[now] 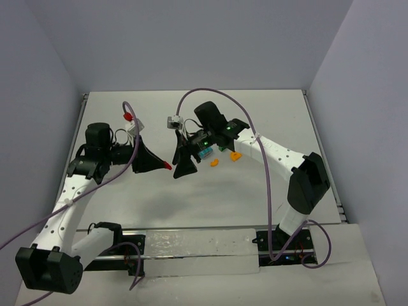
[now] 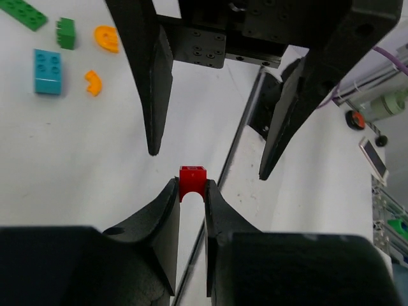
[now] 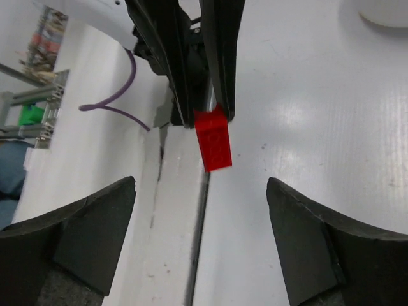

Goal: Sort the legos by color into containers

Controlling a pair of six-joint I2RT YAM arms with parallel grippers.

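My left gripper (image 2: 191,189) is shut on a small red lego (image 2: 192,175) with an arched underside and holds it above the table. In the top view the left gripper (image 1: 164,164) points right, with the red lego (image 1: 168,165) at its tip. My right gripper (image 3: 201,188) is open and empty, and its fingers (image 2: 153,95) face the red lego (image 3: 212,141) from just in front. A cyan lego (image 2: 48,70), two green legos (image 2: 65,33) and two orange curved legos (image 2: 106,38) lie on the table. Part of a white round rim (image 3: 386,14), likely the bowl, shows at the right wrist view's top edge.
The loose legos lie under the right arm in the top view, the orange ones (image 1: 215,162) beside its wrist. A seam (image 2: 239,137) in the table runs in front of both grippers, by the arm bases. Purple cables (image 1: 191,95) loop over the table. Walls close in the table at the back and sides.
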